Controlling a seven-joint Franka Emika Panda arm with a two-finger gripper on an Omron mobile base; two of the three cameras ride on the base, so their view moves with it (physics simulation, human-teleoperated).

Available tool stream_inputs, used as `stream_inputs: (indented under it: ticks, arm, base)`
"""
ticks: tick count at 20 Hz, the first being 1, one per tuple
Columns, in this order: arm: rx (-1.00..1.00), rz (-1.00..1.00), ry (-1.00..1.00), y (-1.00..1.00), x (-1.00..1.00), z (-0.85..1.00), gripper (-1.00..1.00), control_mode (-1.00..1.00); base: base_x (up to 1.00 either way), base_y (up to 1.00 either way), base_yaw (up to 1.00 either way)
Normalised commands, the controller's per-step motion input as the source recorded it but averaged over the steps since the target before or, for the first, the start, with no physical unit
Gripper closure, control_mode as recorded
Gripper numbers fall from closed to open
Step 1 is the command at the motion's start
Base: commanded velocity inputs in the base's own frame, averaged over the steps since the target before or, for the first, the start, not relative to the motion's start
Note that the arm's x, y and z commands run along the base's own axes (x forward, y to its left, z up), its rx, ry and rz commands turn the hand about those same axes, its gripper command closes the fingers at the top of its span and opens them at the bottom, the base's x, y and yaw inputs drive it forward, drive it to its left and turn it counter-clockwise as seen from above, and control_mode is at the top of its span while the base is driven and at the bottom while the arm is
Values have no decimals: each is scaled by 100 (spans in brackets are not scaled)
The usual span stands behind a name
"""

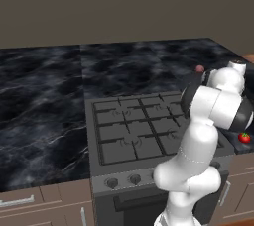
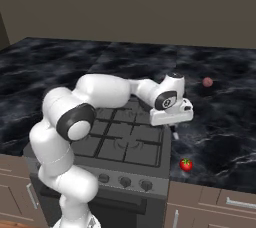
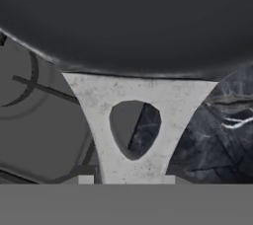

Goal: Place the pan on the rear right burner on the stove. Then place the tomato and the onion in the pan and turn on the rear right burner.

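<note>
1. Between the jaws, in the hand view, sits the silvery handle point(image 3: 133, 120) of the pan point(image 3: 128, 21), the flared end with its hanging hole rising straight from the bottom edge; the finger tips show just above the band below, wide apart on either side of the handle.
2. Just beyond the handle, the pan's dark round body spreads across the top of that view.
3. Under the handle, a grate and burner ring of the stove point(image 3: 34, 120) lie to the left and black marbled counter point(image 3: 217, 140) to the right, so the handle lies over the stove's right edge.
4. From the right base view, the gripper point(image 2: 174, 131) points down at the stove's point(image 2: 125, 147) right edge, by the rear right burner; the pan itself is hidden behind the hand.
5. On the counter right of the stove, the tomato point(image 2: 186, 164) lies near the front edge.
6. Farther back, the onion point(image 2: 207, 82) rests well apart from the tomato.
</note>
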Motion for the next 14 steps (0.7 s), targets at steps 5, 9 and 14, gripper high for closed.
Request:
stream_inputs:
  ticks: [5, 9, 14]
  arm:
    - [0, 15, 7, 27, 26, 1, 100, -100]
    - [0, 16, 9, 21, 32, 0, 100, -100]
    - [3, 15, 11, 7, 41, 0, 100, -100]
  base:
    - [0, 0, 0]
    - [0, 0, 0]
    - [0, 0, 0]
